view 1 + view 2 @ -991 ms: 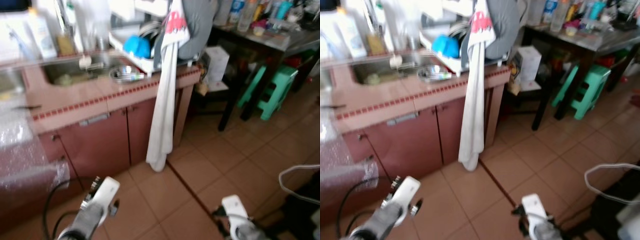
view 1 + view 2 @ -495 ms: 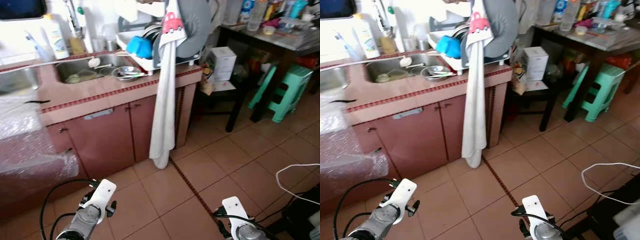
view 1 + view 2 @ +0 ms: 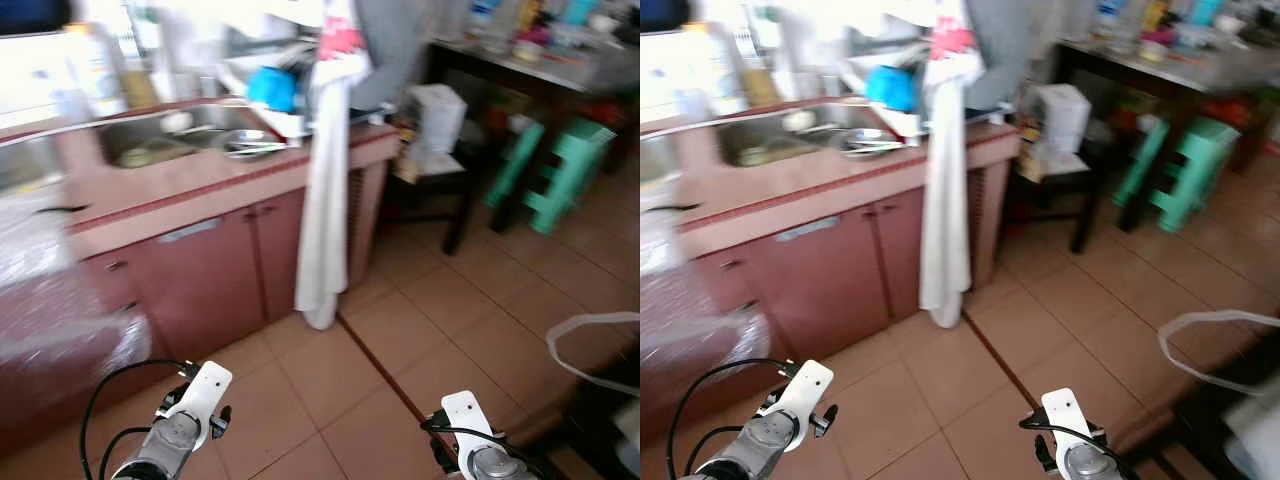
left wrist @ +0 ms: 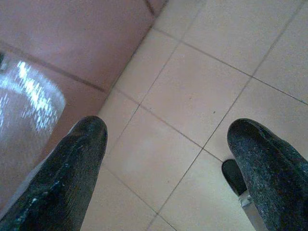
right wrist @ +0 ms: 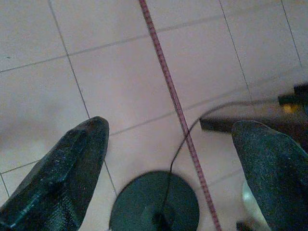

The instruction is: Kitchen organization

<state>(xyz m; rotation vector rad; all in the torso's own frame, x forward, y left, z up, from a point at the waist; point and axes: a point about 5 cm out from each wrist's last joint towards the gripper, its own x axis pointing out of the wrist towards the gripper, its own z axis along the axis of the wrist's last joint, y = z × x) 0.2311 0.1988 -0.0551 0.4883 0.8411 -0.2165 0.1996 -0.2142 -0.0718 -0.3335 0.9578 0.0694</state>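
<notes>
A pink tiled worktop (image 3: 190, 180) is seen running from the near left toward the far right, its long axis slanting across the head views, with a red-patterned strip along its front edge. A steel sink (image 3: 165, 142) is sunk into it, and a metal bowl (image 3: 250, 143) lies at the sink's right end. Just beyond, a dish rack (image 3: 285, 95) holds a blue cup (image 3: 272, 88) lying on its side. A long white cloth (image 3: 322, 190) is hung from the rack end and drops past the cabinet doors (image 3: 215, 275) almost to the floor (image 3: 440, 320). Bottles (image 3: 95, 65) stand blurred behind the sink. The left end of the cabinet is wrapped in clear plastic film (image 3: 50, 300).

To the right, a white box (image 3: 438, 112) sits on a low dark stand beside a dark table (image 3: 530, 70), and a green stool (image 3: 555, 170) stands under it — well apart from the worktop. A white cable (image 3: 590, 330) loops over the tiles at the right edge.

The left gripper (image 4: 166, 163) is held low over the tiles near the cabinet foot, fingers spread wide, nothing held. The right gripper (image 5: 168, 159) hangs likewise — fingers wide apart and empty, above a dark round disc (image 5: 154, 204) and a red tile strip (image 5: 175, 108).
</notes>
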